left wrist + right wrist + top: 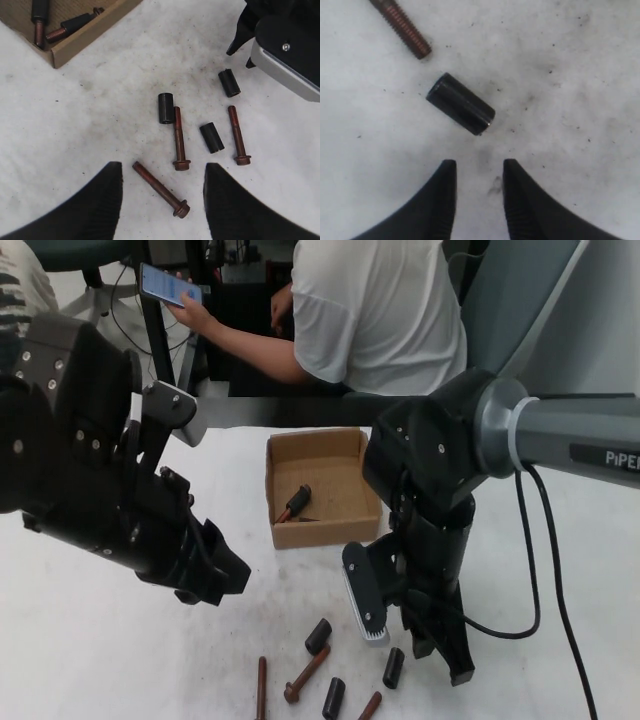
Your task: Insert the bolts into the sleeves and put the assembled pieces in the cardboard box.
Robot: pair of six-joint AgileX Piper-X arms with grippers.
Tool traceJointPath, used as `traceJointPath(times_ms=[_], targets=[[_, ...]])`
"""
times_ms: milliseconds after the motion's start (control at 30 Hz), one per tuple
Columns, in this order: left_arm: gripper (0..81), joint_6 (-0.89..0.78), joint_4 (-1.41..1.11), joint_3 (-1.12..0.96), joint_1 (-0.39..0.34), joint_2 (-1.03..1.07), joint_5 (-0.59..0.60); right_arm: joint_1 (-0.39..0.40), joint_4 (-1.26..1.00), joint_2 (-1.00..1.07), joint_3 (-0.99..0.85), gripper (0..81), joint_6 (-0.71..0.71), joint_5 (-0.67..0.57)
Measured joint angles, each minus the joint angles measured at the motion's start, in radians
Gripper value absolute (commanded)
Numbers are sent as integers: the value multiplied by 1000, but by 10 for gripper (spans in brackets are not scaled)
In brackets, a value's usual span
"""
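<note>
Three rusty bolts (179,140) (160,189) (237,136) and three black sleeves (166,107) (211,137) (229,82) lie loose on the white bench. My left gripper (162,166) hovers open above them with nothing between its fingers. My right gripper (479,165) is low over the bench, open and holding nothing. One sleeve (461,104) lies just ahead of its fingertips, with a bolt's threaded end (402,27) beyond. The cardboard box (352,448) stands behind the loose parts and holds assembled pieces (295,502) (37,20).
The right arm's gripper body (285,50) hangs close to the far sleeve. A person in a white shirt sits behind the bench's far edge, not touching the parts. Bare bench lies to the left and right of the loose parts.
</note>
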Motion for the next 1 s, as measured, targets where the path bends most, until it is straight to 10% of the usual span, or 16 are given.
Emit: traceJointPath(times_ms=[1000], targets=[[467, 0, -15, 0, 0, 0, 20, 84, -32, 0, -4, 312, -43, -68]])
